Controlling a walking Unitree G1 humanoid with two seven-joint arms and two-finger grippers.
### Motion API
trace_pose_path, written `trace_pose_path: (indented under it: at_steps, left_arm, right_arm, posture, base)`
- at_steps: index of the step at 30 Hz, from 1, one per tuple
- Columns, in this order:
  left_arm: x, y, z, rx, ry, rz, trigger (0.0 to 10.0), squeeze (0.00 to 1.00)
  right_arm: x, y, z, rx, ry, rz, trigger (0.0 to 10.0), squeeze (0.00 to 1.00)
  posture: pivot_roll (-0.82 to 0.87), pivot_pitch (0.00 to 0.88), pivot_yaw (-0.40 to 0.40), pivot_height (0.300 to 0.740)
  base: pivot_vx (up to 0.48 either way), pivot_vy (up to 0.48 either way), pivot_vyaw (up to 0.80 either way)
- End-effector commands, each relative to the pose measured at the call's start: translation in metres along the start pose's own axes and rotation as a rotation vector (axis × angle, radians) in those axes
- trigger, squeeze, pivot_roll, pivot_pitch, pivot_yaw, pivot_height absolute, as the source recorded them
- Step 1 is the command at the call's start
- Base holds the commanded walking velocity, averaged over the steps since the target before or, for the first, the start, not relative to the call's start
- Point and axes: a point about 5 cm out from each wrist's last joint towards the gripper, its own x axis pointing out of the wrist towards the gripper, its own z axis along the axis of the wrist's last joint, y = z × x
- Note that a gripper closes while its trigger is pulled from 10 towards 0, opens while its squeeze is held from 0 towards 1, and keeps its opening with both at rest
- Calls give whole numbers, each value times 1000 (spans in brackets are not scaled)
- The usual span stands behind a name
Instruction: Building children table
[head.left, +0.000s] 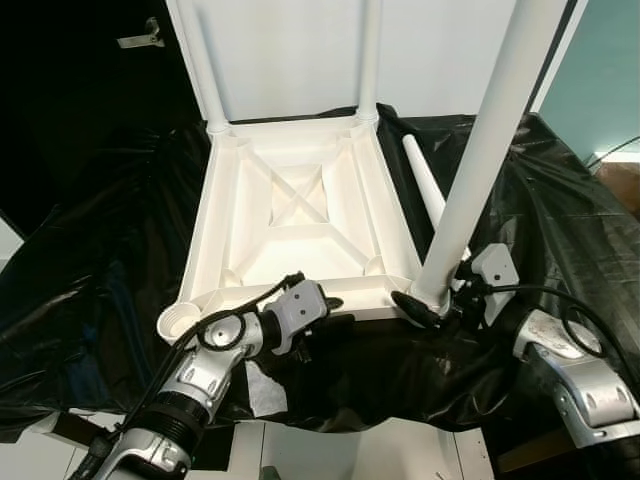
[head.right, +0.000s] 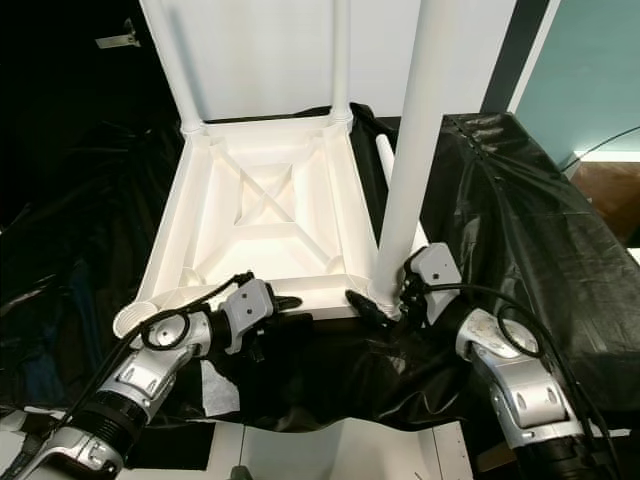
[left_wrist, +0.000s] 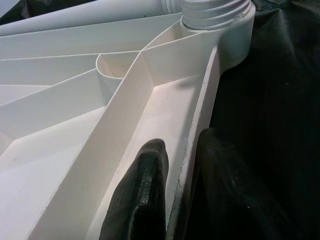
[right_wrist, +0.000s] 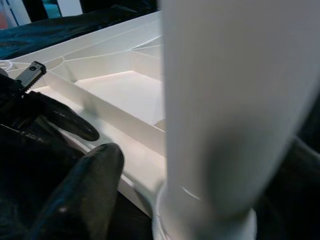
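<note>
Underneath, black sheeting (head.left: 90, 260) drapes everything; left claw (head.left: 318, 318) pinches tabletop (head.left: 300, 200) rim, right claw (head.left: 432, 308) grips leg (head.left: 480, 160).

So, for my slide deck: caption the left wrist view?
Left claw grips the upturned table's rim near a fitted leg.

Head stereo looks down; wrist cameras sit close; all share tabletop (head.left: 300, 210).

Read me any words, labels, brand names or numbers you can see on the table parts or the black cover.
None: no readable text shows on the upturned white tabletop, its legs, the loose leg or the black plastic sheet.
</note>
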Motion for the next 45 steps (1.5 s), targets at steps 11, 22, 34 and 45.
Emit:
trace_pose_path:
  at_steps: [11, 22, 34, 45]
  left_arm:
    - [2, -11, -13, -22, 59, -51, 10000, 0]
    - [1, -12, -14, -22, 61, -48, 10000, 0]
    - [-1, -16, -16, -31, 60, -46, 10000, 0]
    - [0, -17, -16, -32, 59, -38, 10000, 0]
  right_arm:
    - [14, 9, -2, 100, -70, -176, 0, 0]
    - [25, 35, -18, 130, -50, -538, 0, 0]
    - [28, 27, -34, 250, -27, -881, 0, 0]
    - [28, 24, -29, 205, -36, -899, 10000, 1000]
  posture:
    - [-43, 18, 22, 740]
    - [-30, 24, 15, 740]
    - [4, 31, 12, 740]
    - [-3, 31, 8, 740]
  base:
    - [0, 0, 0]
    - [0, 0, 0]
    - [0, 0, 0]
    - [0, 0, 0]
